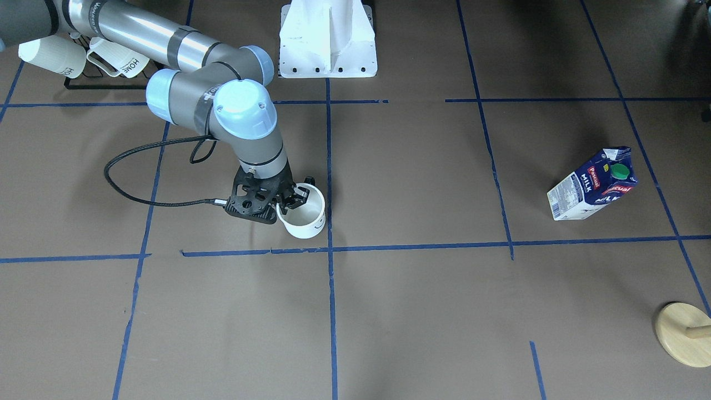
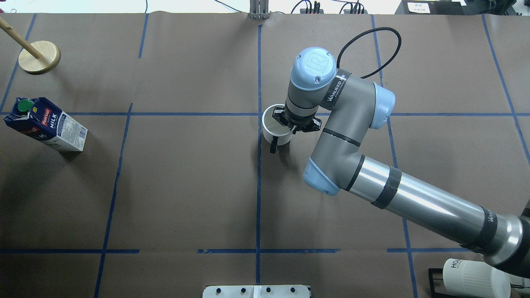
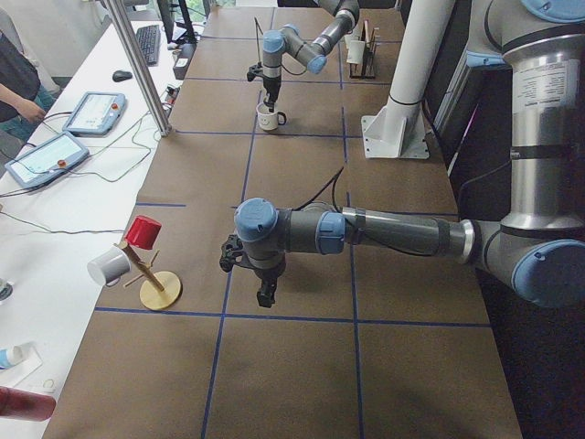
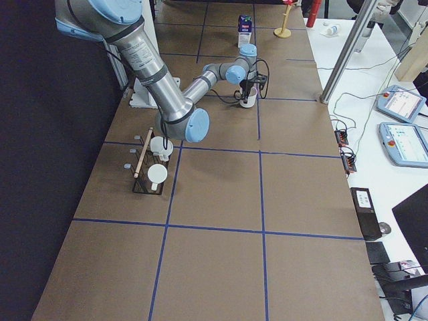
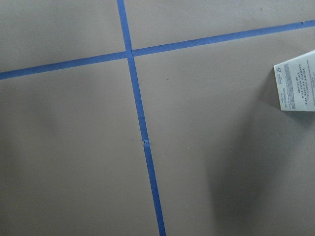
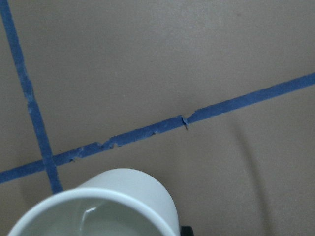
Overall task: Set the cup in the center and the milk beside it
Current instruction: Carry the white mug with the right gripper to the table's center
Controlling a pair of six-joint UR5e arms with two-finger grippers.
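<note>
The cup [image 1: 306,221] is white with a black handle and stands upright just beside the middle tape line [image 2: 259,178]. It also shows in the overhead view [image 2: 274,131] and the right wrist view [image 6: 108,206]. My right gripper [image 1: 290,201] points down and is shut on the cup's rim, one finger inside and one outside. The milk [image 1: 593,186] is a blue and white carton with a green cap, upright and far off on my left side [image 2: 45,124]. Its corner shows in the left wrist view [image 5: 295,86]. My left gripper [image 3: 265,294] hangs above the table near the milk's area; I cannot tell if it is open.
A wooden mug-tree base [image 1: 683,333] stands at the far left corner [image 2: 39,57]. A black rack with ribbed "HOME" mugs [image 1: 83,58] [image 2: 476,277] sits near my right shoulder. The white robot pedestal [image 1: 328,39] is at the table's near edge.
</note>
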